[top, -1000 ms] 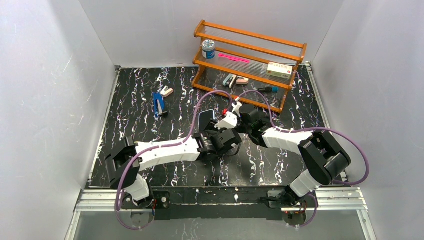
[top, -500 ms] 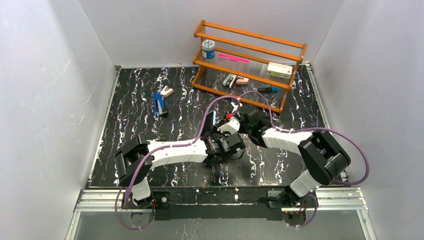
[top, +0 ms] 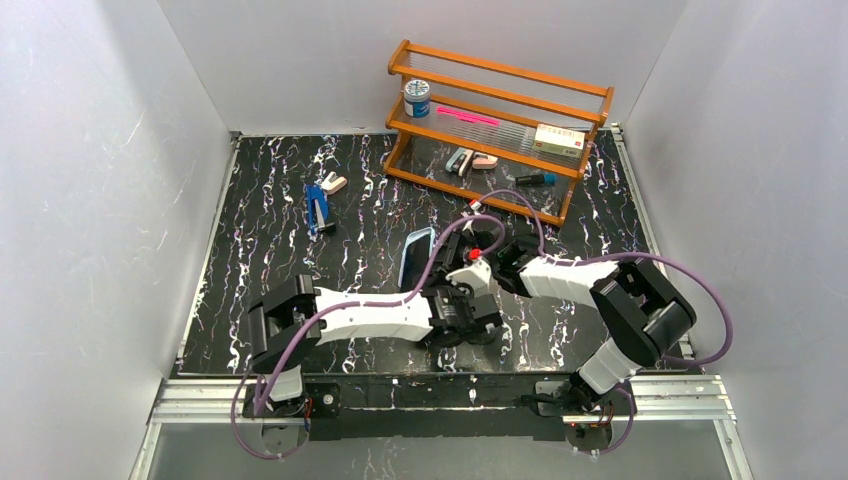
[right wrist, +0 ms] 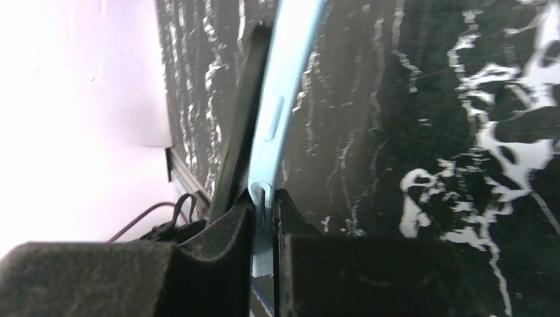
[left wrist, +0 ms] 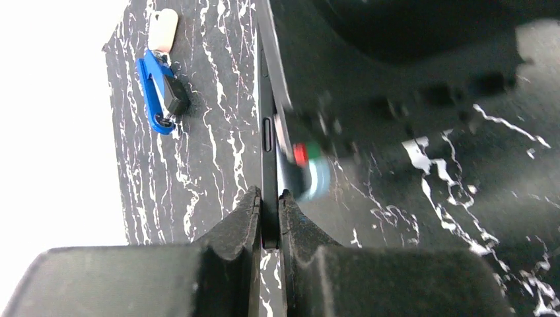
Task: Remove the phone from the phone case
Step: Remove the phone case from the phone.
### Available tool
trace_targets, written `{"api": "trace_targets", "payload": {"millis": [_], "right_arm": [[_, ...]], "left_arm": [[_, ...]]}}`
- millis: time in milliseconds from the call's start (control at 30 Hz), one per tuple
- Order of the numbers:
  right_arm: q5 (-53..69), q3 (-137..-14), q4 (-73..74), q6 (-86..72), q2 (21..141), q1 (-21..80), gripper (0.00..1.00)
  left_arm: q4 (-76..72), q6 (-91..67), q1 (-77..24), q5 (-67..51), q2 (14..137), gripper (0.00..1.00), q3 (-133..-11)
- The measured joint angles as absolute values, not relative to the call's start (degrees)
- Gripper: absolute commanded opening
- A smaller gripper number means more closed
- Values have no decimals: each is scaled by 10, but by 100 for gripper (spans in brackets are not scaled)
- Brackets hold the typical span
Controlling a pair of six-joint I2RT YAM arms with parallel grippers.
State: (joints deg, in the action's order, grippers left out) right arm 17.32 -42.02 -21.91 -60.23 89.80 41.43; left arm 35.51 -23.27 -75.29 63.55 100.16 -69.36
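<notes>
The phone (left wrist: 267,142) is a thin black slab seen edge-on, with a side button. My left gripper (left wrist: 269,198) is shut on its near end. The light blue phone case (right wrist: 274,125) lies along the phone (right wrist: 239,132), its edge peeled a little away from it. My right gripper (right wrist: 264,198) is shut on the case's near rim. In the top view the phone and case (top: 415,255) stand on edge at the table's middle. The left gripper (top: 455,305) and the right gripper (top: 480,268) meet at their near right end.
A wooden rack (top: 500,120) stands at the back with a thread spool (top: 416,98), a pink pen and a white box (top: 558,140). A blue stapler (top: 318,210) lies at the back left and shows in the left wrist view (left wrist: 158,99).
Both grippers have moved toward the near edge of the table with the phone and case. The left arm has swung right. The case's blue edge now shows more.
</notes>
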Motion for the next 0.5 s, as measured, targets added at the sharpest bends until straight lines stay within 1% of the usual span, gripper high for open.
{"api": "trace_targets", "payload": {"millis": [300,500], "right_arm": [[96,-435,-208,-601,929,391,1],[80,-437,-213,-595,936,362,1]], "left_arm": [[433,-301,-799,637,1015,0,-712],[443,-309,-794,635,980,0,-712]]}}
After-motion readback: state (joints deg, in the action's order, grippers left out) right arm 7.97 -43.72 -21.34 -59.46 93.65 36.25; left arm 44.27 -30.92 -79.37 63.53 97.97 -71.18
